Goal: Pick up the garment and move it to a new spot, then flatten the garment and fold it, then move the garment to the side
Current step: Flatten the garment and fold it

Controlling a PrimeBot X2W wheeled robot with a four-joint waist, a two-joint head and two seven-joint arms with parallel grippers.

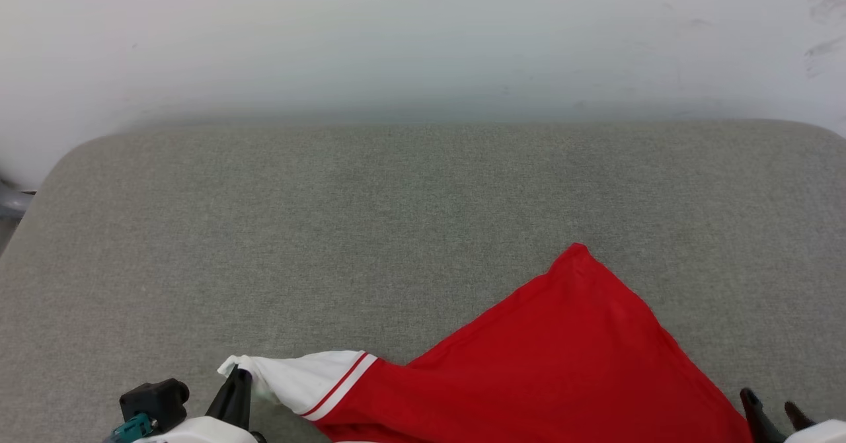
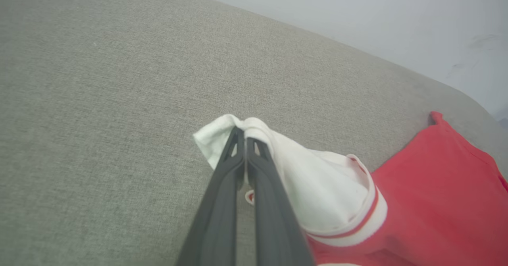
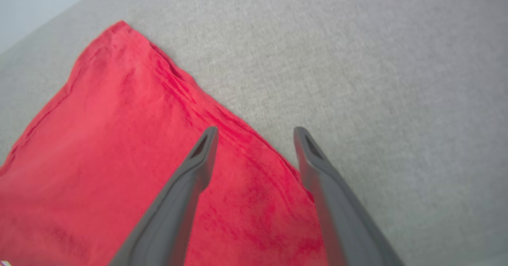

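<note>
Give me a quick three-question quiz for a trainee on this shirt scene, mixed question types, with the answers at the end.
1. True or false: the left gripper is shut on the white sleeve of the garment.
2. Pick one. The right gripper is: A) clamped on the red hem; B) open, poised over the edge of the red cloth; C) shut on the white sleeve.
3. Fill in the blank: the garment lies on a ___ fabric-covered surface.

Key
1. True
2. B
3. grey
</note>
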